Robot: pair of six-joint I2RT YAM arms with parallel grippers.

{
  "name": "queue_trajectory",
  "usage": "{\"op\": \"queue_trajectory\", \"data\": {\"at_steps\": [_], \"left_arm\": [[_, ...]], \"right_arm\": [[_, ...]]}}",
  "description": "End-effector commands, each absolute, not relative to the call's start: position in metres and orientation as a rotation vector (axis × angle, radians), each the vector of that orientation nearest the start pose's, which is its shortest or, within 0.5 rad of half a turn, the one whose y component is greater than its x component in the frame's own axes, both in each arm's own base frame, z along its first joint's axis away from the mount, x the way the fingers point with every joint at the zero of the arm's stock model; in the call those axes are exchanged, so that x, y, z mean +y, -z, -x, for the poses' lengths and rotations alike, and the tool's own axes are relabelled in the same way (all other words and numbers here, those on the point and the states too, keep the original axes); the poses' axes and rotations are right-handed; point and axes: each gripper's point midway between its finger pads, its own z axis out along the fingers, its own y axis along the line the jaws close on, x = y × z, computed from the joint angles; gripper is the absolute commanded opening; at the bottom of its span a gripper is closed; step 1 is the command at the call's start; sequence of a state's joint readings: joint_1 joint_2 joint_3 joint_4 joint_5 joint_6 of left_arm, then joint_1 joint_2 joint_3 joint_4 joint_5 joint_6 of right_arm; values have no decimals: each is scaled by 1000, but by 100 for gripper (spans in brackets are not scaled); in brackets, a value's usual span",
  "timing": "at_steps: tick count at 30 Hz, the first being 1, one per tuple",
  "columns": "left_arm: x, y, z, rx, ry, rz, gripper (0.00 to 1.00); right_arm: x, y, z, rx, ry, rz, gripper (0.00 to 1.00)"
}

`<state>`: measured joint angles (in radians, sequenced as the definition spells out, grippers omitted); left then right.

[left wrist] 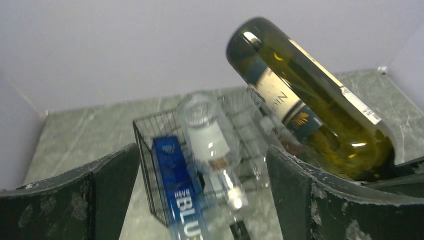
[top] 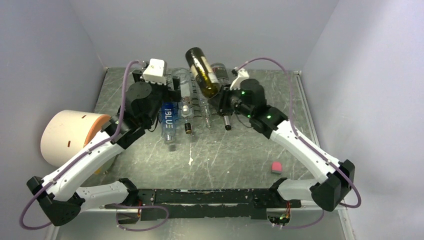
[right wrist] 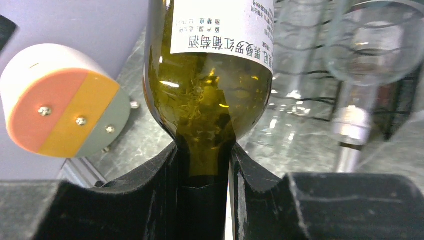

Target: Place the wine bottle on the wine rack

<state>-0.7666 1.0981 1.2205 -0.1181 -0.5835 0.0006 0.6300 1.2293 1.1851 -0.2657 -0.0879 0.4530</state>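
Grey table, right tool gripping wine bottle neck above wine rack, left tool wide

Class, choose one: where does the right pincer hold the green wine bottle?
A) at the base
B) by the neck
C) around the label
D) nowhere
B: the right wrist view shows the right pincer shut on the neck of the green wine bottle.

The wine bottle runs off the right wrist view's top edge; its neck shows between the fingers. The left wrist view's bottom edge cuts off the blue bottle. Overhead, a pink thing is too small to identify.
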Motion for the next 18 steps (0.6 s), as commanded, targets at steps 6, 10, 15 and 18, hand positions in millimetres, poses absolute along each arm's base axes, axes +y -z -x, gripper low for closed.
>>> {"op": "queue_trajectory", "data": {"at_steps": [6,10,15,18], "left_arm": [[-129,-364,-273,1762,212,74,99],[-113,-380,-260,1709,298,240,99],[-108,-388,-244,1710,387,286,99],[-117,-404,-229,1698,472,152,99]], "right_arm": [[356,-342,-297,1758,-934,31,0],[391,-329,-290,1787,-952,-30,0],[422,-307,-293,1842,-928,-89,0],[433,-299,-297,1854,-919,-125,0]]}}
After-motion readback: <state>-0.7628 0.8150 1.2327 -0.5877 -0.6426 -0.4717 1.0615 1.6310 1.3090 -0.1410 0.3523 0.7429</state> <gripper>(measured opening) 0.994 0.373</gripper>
